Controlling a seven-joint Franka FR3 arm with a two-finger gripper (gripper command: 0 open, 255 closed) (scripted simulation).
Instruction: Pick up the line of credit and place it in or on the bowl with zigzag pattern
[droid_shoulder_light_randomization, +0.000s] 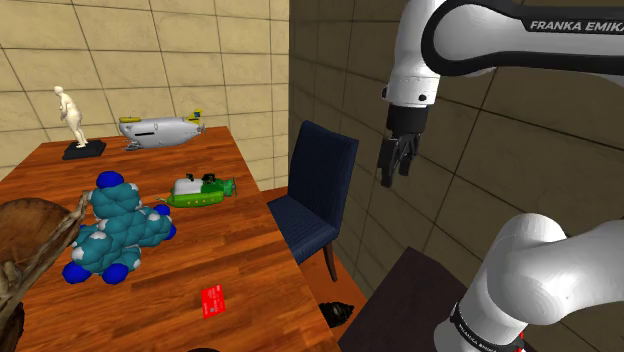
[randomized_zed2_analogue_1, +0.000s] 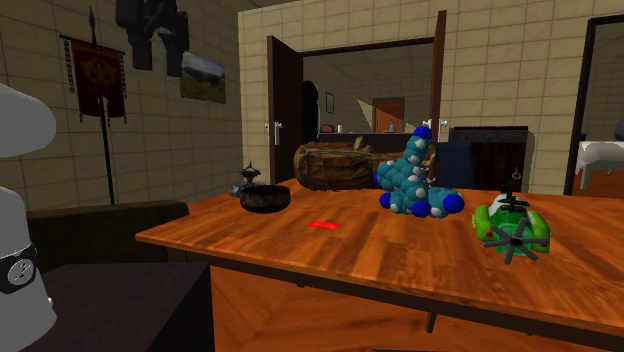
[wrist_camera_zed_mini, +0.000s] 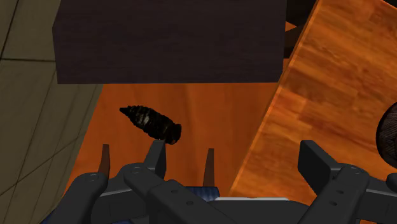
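The small red card (droid_shoulder_light_randomization: 212, 300) lies flat on the wooden table (droid_shoulder_light_randomization: 250, 230), near its front edge, and it also appears as a red card (randomized_zed2_analogue_1: 323, 224) just in front of the dark bowl (randomized_zed2_analogue_1: 265, 197). The bowl stands upright by the table's corner; its pattern is too dark to read. My black gripper (droid_shoulder_light_randomization: 394, 172) hangs open and empty in the air beside the table, above the blue chair and floor. In the wrist view the gripper (wrist_camera_zed_mini: 236, 162) has its fingers wide apart over the orange floor, with the table edge beside one finger.
A blue chair (droid_shoulder_light_randomization: 315, 190) stands at the table's side. A dark ribbed cone (wrist_camera_zed_mini: 149, 123) lies on the floor by the stand (droid_shoulder_light_randomization: 400, 310). On the table are a blue-teal molecule model (droid_shoulder_light_randomization: 115, 228), a green toy submarine (droid_shoulder_light_randomization: 200, 192), a grey submarine (droid_shoulder_light_randomization: 160, 130), a figurine (droid_shoulder_light_randomization: 72, 120) and a log (randomized_zed2_analogue_1: 335, 165).
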